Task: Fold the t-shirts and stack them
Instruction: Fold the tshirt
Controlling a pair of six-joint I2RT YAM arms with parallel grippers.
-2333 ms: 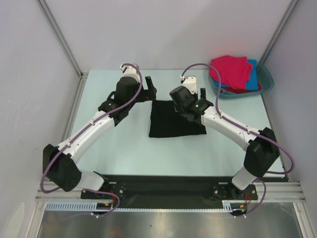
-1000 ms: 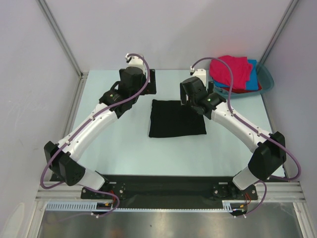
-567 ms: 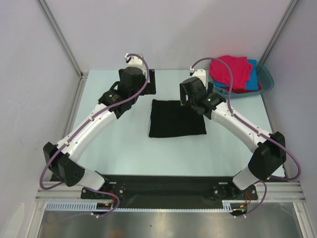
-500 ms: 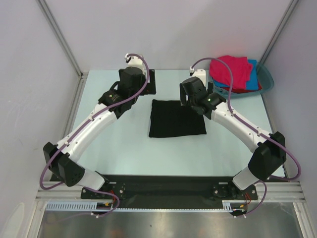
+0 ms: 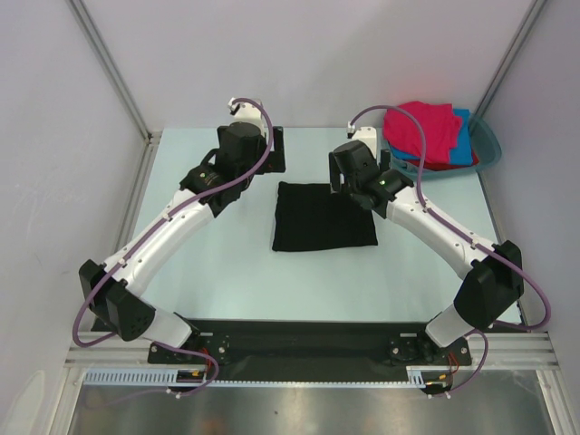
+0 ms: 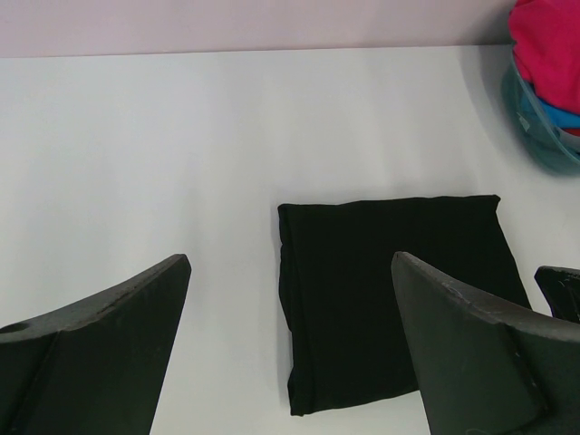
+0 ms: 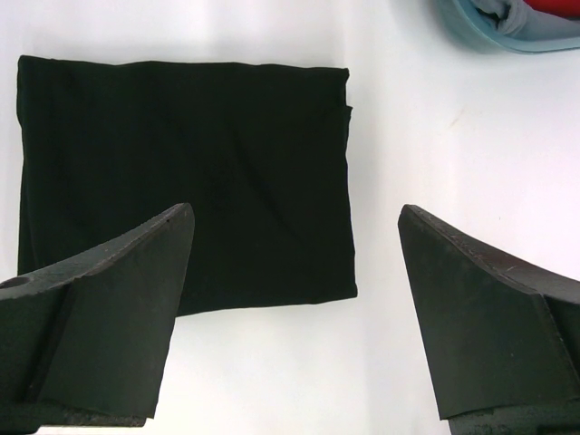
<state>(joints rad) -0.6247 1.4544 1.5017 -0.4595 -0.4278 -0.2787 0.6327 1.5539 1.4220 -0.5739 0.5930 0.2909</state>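
Note:
A black t-shirt (image 5: 323, 217) lies folded into a flat rectangle in the middle of the table; it also shows in the left wrist view (image 6: 399, 290) and the right wrist view (image 7: 181, 172). My left gripper (image 5: 275, 149) hangs open above the table, left of the shirt's far edge, its jaws (image 6: 290, 257) holding nothing. My right gripper (image 5: 379, 156) is open over the shirt's far right corner, also with nothing between its jaws (image 7: 294, 213). A magenta t-shirt (image 5: 421, 127) tops a pile with a blue one (image 5: 463, 145) and a red one (image 5: 449, 165).
The pile sits in a teal basin (image 5: 487, 149) at the table's far right corner, also seen in the left wrist view (image 6: 535, 136) and the right wrist view (image 7: 489, 32). Grey walls with metal posts close in the pale table (image 5: 227, 263) on three sides.
Since the earliest frame both grippers have risen a little higher above the table. Nothing has moved over the last second.

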